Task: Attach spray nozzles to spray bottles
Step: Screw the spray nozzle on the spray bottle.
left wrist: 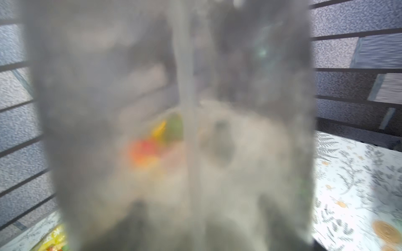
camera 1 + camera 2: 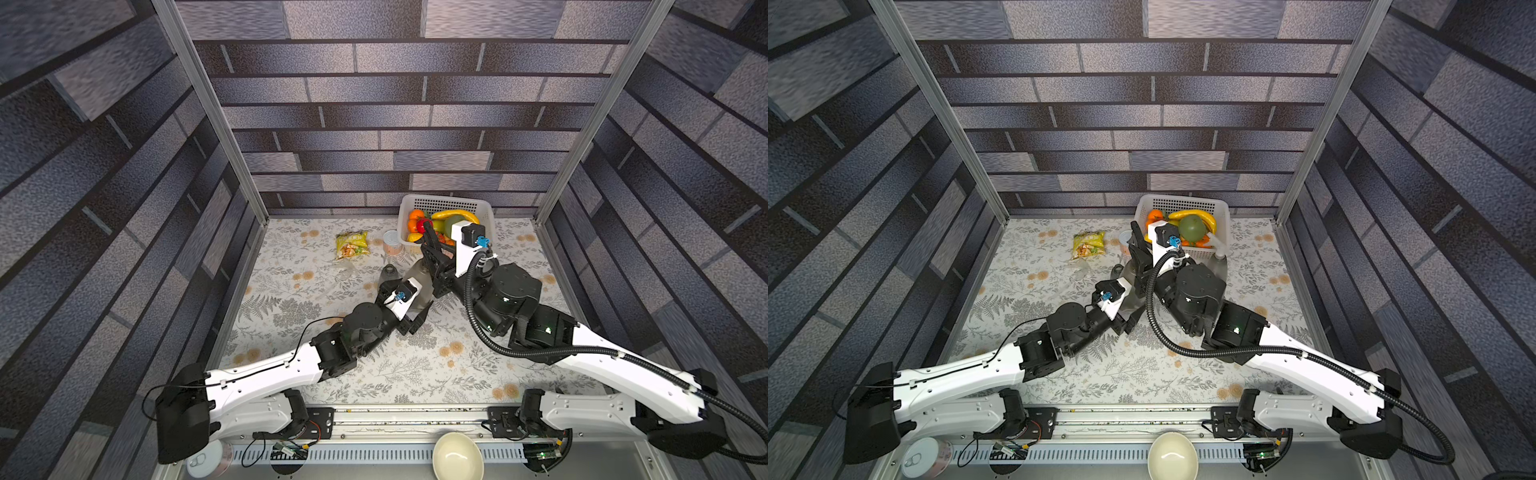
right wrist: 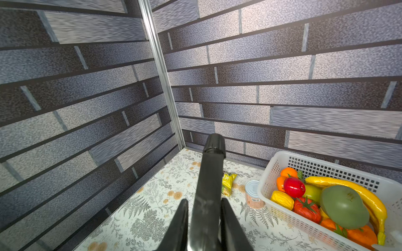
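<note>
A smoky-grey spray bottle (image 2: 417, 274) is held up over mid-table, and my left gripper (image 2: 409, 307) is closed round its body. This bottle (image 1: 152, 87) fills the left wrist view, and a pale dip tube (image 1: 187, 108) runs down inside it. Over its neck, my right gripper (image 3: 204, 201) is shut on the black spray nozzle (image 3: 208, 173), which sticks out past the fingers. A second bottle (image 2: 390, 272) stands just left of the held one. A third bottle (image 2: 1220, 262) with a whitish nozzle stands by the basket. A clear nozzle (image 2: 345, 272) lies on the cloth.
A white basket (image 2: 486, 208) of toy fruit sits at the back right, close behind my right wrist. A pinkish tin can (image 2: 392, 243) and a yellow snack bag (image 2: 352, 245) lie left of it. A cream bowl (image 2: 457, 457) sits on the front rail.
</note>
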Motion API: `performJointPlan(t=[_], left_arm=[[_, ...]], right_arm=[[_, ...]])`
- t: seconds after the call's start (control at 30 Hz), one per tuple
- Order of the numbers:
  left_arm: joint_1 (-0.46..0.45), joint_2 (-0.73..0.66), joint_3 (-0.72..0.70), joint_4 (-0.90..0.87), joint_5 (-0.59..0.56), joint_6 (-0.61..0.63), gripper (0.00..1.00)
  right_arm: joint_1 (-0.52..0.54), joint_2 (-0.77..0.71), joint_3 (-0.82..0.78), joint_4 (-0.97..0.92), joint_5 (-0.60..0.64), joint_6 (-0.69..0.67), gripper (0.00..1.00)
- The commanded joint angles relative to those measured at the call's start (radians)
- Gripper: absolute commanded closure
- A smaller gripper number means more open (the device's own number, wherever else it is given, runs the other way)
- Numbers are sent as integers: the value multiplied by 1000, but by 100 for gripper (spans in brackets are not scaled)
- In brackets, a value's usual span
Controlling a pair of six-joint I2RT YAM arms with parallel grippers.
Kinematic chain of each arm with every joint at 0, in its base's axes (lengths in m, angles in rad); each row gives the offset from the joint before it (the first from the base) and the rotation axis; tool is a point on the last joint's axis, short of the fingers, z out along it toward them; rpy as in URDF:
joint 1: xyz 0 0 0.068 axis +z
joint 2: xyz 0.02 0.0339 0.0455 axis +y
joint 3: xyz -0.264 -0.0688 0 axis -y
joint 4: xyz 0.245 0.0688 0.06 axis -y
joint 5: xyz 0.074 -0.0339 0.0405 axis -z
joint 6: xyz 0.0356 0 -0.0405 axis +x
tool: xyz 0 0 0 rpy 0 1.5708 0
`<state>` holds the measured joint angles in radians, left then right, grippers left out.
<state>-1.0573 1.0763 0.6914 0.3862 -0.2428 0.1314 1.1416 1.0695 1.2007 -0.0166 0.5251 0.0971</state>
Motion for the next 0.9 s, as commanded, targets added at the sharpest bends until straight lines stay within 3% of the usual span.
performJointPlan(t=[0.0, 0.27, 0.67, 0.87], left_arm=[[1, -91, 117, 41, 17, -151, 34], [2, -101, 171, -14, -4, -148, 34], [16, -26, 239, -46, -61, -137, 34], [21, -3, 258, -56, -94, -130, 34]], right_arm=[[5, -13, -57, -86, -97, -58, 80], [4, 37, -16, -198, -60, 12, 80], [80, 133, 57, -229, 358, -9, 76], [99, 217, 147, -330, 513, 90, 75]])
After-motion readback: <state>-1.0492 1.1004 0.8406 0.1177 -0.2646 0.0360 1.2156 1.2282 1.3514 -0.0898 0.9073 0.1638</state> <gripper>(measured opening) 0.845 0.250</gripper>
